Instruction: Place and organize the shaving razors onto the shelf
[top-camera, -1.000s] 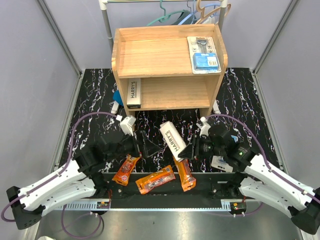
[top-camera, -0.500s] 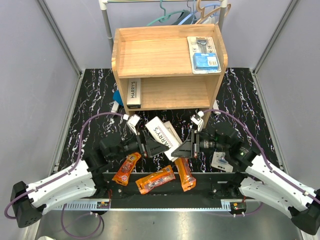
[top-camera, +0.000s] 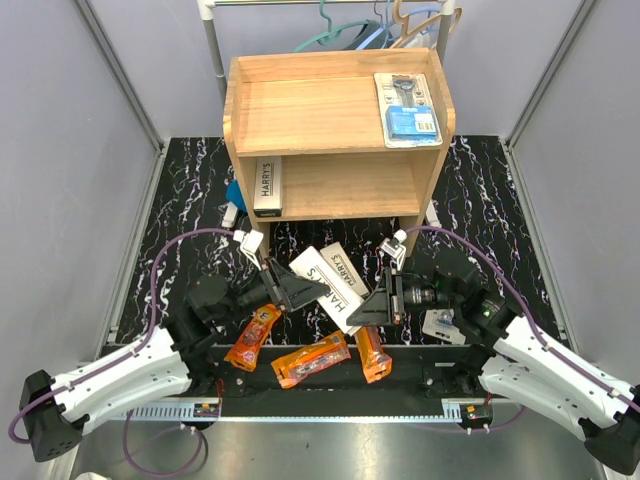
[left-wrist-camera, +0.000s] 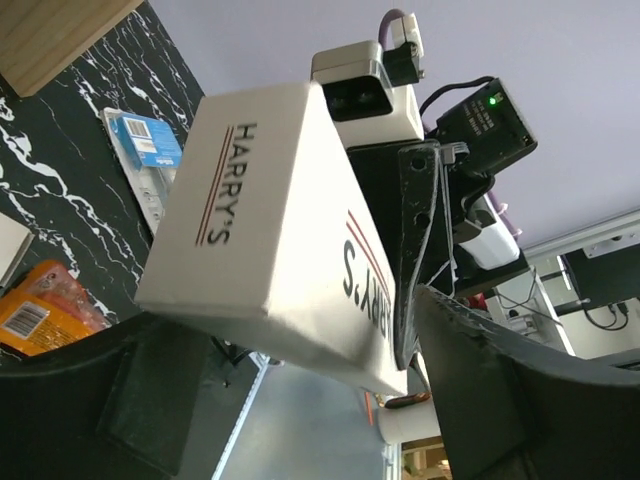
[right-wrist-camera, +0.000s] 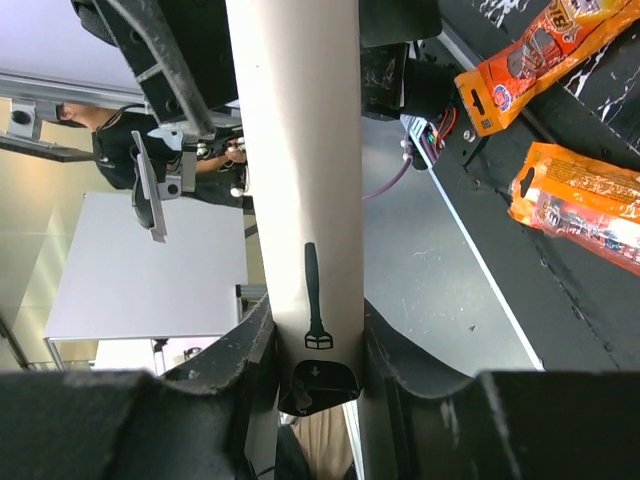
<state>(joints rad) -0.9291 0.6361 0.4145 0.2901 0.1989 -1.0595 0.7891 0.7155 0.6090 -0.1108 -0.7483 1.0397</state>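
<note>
My right gripper (top-camera: 385, 297) is shut on a white HARRY'S box (top-camera: 333, 283), held above the table; in the right wrist view the box (right-wrist-camera: 300, 150) is clamped between both fingers of that gripper (right-wrist-camera: 315, 350). My left gripper (top-camera: 297, 290) is open with its jaws spread around the box's other end (left-wrist-camera: 260, 210). Another HARRY'S box (top-camera: 266, 187) lies on the lower tier of the wooden shelf (top-camera: 240, 110). A blister pack (top-camera: 408, 108) lies on the top tier. Three orange packets (top-camera: 252, 338) (top-camera: 312, 360) (top-camera: 371, 352) lie near the front. A second blister pack (top-camera: 443, 326) lies under my right arm.
A metal clothes rail (top-camera: 212, 40) with hangers stands behind the shelf. Grey walls close in the left and right sides. A small blue thing (top-camera: 233, 192) lies beside the shelf's left leg. A metal rail (top-camera: 320, 410) runs along the table's near edge.
The right gripper has turned the HARRY'S box and carried it left. The left gripper has moved right and up, its open jaws now around the box's end.
</note>
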